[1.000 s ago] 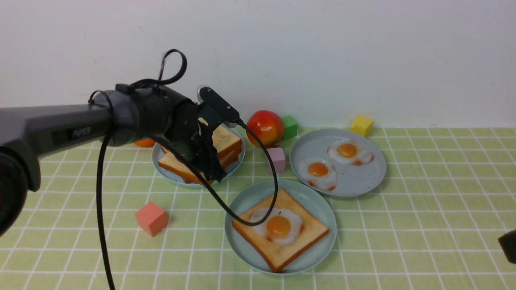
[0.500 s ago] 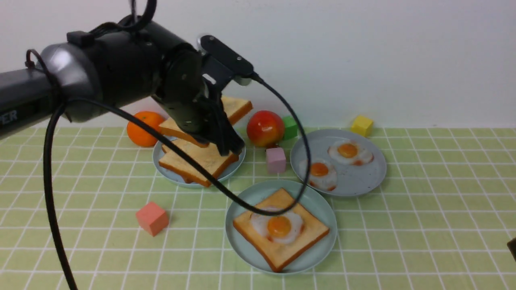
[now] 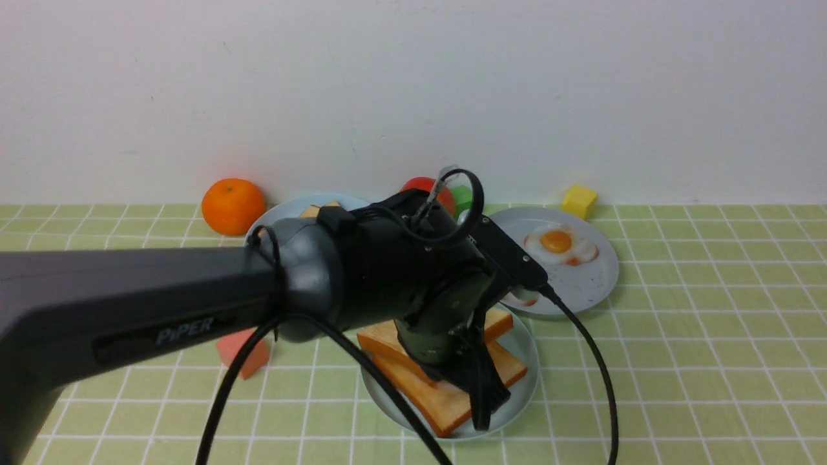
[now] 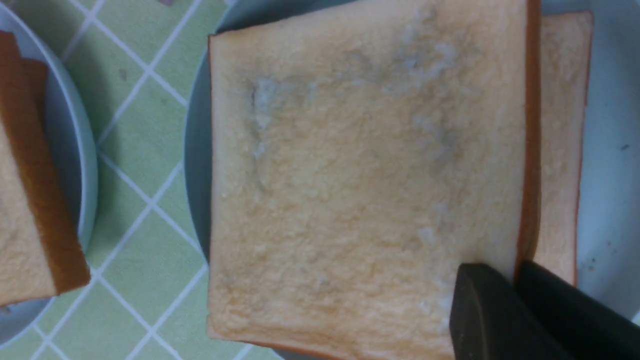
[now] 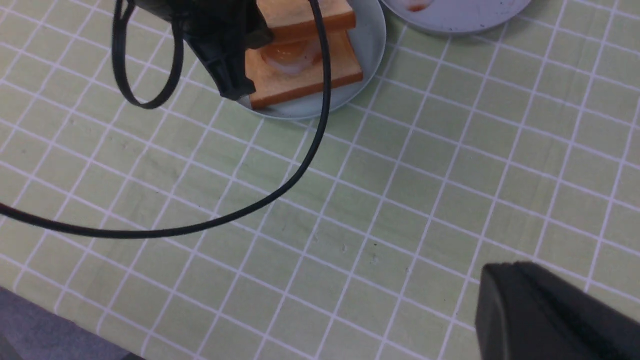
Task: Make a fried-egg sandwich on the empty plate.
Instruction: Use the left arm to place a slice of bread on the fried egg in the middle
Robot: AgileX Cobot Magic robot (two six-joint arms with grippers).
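My left tool (image 3: 481,394), pinched on the top toast slice (image 4: 365,175), holds it just above the egg (image 5: 292,52) on the plate (image 3: 526,381), slightly offset.

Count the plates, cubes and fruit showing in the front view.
Plates: 3 (teal plate, right grey plate, left grey plate)
Cubes: 3 (green cube, yellow cube, salmon cube)
Fruit: 2 (orange, red fruit)
Total: 8

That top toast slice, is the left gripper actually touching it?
Touching. In the left wrist view the left gripper is shut on the top toast slice's crust edge, one finger over its face, the other beyond it.
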